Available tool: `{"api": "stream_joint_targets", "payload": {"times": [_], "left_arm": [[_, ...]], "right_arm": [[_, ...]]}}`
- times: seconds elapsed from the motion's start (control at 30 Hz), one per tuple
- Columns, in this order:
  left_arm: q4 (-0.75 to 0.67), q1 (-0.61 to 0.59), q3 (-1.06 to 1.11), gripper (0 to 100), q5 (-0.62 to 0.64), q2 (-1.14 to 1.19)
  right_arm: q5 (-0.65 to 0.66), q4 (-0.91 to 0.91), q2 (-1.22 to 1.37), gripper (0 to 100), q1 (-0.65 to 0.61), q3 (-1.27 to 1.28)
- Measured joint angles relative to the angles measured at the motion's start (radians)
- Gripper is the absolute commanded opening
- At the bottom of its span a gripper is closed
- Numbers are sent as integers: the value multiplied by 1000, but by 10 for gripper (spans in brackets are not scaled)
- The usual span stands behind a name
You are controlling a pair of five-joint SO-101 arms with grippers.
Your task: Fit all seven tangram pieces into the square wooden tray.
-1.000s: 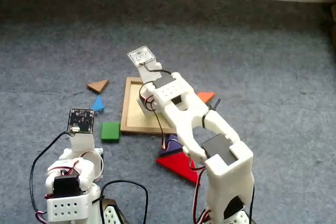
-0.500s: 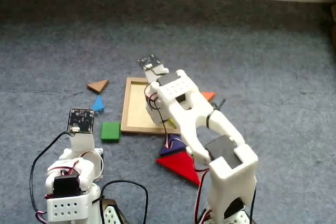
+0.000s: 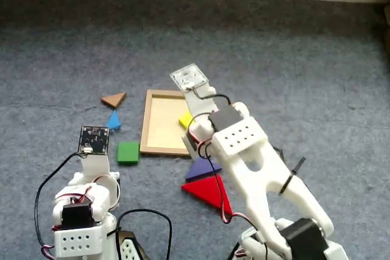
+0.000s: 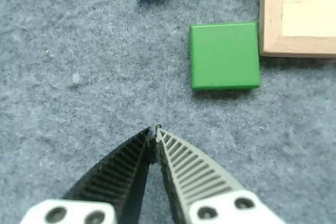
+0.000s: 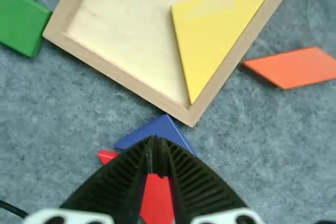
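Observation:
The square wooden tray [image 3: 146, 127] lies mid-table with a yellow triangle [image 3: 186, 120] flat in its right corner; the right wrist view shows the same tray [image 5: 112, 65] and yellow triangle [image 5: 215, 34]. My right gripper [image 5: 153, 141] is shut and empty, above the dark blue triangle [image 5: 157, 131] just outside the tray's near rim, with the red triangle [image 5: 156, 199] under it. An orange parallelogram [image 5: 293, 66] lies beyond the tray's right side. My left gripper [image 4: 156, 129] is shut over bare carpet, short of the green square [image 4: 224, 56].
A small blue triangle [image 3: 113, 120] and a brown triangle [image 3: 114, 99] lie left of the tray. The green square [image 3: 128, 151] sits at its near left corner. Dark blue triangle [image 3: 201, 170] and red triangle [image 3: 210, 192] lie by the right arm's base.
The right arm has drawn back from over the tray toward its near right edge. The yellow triangle now shows lying in the tray. The left arm has not moved.

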Motion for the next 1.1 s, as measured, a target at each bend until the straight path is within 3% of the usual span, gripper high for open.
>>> {"api": "stream_joint_targets", "payload": {"times": [0.17,0.43,0.63,0.83,1.1], "left_arm": [[0,0,0,24,0,0],[0,0,0,24,0,0],[0,0,0,24,0,0],[0,0,0,24,0,0],[0,0,0,24,0,0]], "right_arm": [[0,0,-110,43,0,135],[0,0,-130,300,-89,269],[0,-75,-130,309,-175,384],[0,-192,-130,309,-180,451],[-2,-216,-132,308,-187,474]]}}
